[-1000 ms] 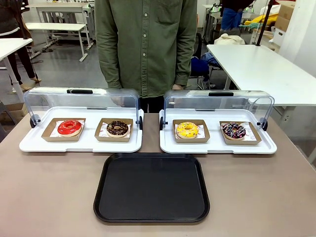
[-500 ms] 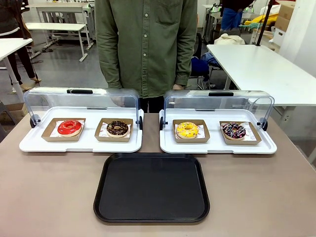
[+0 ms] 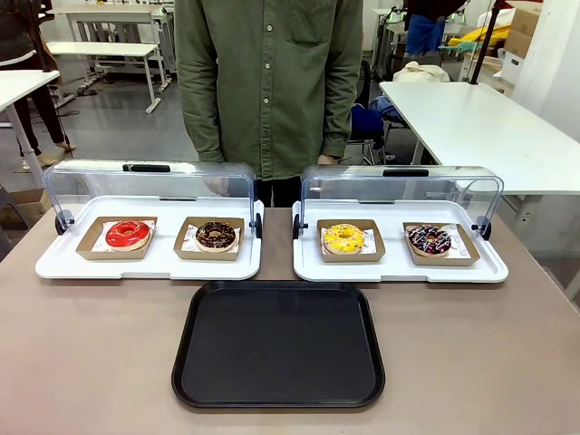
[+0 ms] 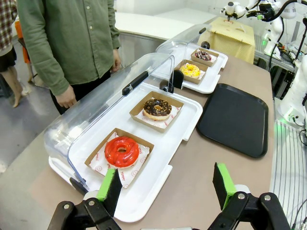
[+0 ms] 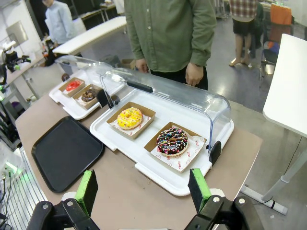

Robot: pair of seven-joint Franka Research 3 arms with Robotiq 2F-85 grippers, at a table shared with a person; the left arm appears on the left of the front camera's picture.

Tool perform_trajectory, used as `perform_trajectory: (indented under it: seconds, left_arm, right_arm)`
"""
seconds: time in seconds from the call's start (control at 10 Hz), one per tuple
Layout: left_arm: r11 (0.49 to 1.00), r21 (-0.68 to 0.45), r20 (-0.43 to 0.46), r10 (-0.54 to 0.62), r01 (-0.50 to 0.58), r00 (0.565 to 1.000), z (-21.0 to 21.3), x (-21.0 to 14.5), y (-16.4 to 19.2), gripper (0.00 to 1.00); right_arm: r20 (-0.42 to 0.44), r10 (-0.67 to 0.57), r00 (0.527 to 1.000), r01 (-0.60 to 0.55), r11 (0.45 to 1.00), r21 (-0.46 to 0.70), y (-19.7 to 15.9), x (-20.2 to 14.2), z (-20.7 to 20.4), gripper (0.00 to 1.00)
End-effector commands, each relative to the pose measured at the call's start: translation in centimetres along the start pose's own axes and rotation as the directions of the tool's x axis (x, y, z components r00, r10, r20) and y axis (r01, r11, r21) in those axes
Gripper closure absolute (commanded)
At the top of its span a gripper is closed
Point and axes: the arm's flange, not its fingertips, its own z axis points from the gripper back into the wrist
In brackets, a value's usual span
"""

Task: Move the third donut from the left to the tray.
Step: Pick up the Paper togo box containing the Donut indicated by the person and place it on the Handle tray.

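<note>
Four donuts are set in a row across the far half of the counter [image 3: 91, 362], each in a shallow brown cardboard holder, two to each white tray.

- Third donut [image 3: 344, 238]: counted from the left. Yellow icing and small pale sprinkles are noted. It is seated in its holder [image 3: 374, 246] on the left half of the right white tray [image 3: 399, 270], just beside a dark donut with coloured sprinkles [image 3: 429, 239].
- Left white tray [image 3: 145, 263]: a red-iced donut [image 3: 127, 234] and a chocolate donut [image 3: 216, 236] are held side by side.
- Clear lids [image 3: 149, 186]: both are tipped back toward the far side, so the donuts are left uncovered.
- Tray [image 3: 279, 344]: black and flat, laid on the counter nearer the robot, between the two white trays and just in front of them. Nothing is carried on it.
- Left end effector [image 4: 167, 184]: fingers are spread wide and nothing is gripped. It is held above the counter edge near the red-iced donut, well apart from the third donut.
- Right end effector [image 5: 143, 188]: fingers are likewise spread and nothing is gripped. It is held above the counter near the right white tray, with no contact made.
- Person [image 3: 267, 82]: stood at the far side in a green shirt, with hands hung down behind the lids.
</note>
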Motion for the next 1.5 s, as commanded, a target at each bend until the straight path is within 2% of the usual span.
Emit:
perform_trajectory:
  seconds: [0.0,1.4]
  left_arm:
    - [1.0,-0.011,0.004,-0.006,0.006,1.0,0.02,-0.04,-0.08,0.0]
    - [1.0,-0.011,0.004,-0.006,0.006,1.0,0.02,-0.04,-0.08,0.0]
  right_arm:
    - [0.03,0.024,0.999,-0.024,1.0,0.001,-0.21,0.26,-0.1,0.0]
    - [0.03,0.024,0.999,-0.024,1.0,0.001,-0.21,0.26,-0.1,0.0]
